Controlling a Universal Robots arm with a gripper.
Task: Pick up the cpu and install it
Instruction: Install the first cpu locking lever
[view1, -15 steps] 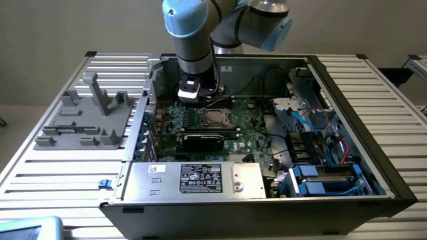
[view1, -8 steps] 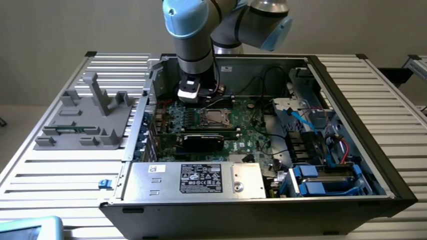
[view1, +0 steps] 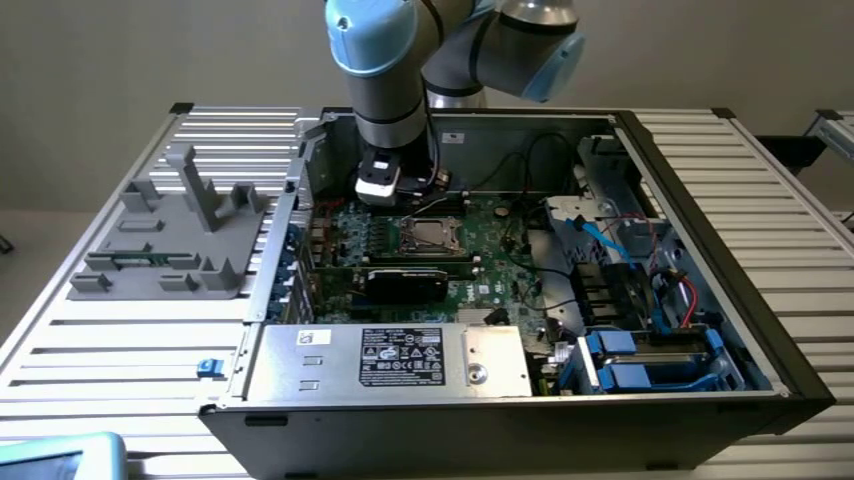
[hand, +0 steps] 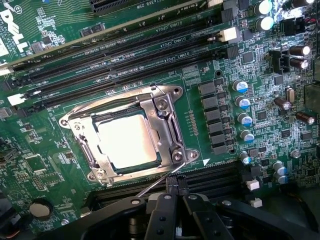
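Silvery cpu (view1: 427, 236) sits in its socket on the green motherboard (view1: 505, 258) in the exterior view, with the end effector (view1: 424, 200) at its 12 o'clock. In the wrist view the cpu (hand: 127, 141) lies under the metal frame (hand: 162, 112). The end effector (hand: 177, 192) is closed, its tips by the thin lever (hand: 152, 186).

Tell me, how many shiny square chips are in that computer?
1. The cpu lies in the socket on the motherboard, close to the gripper. Others may be hidden inside the case.
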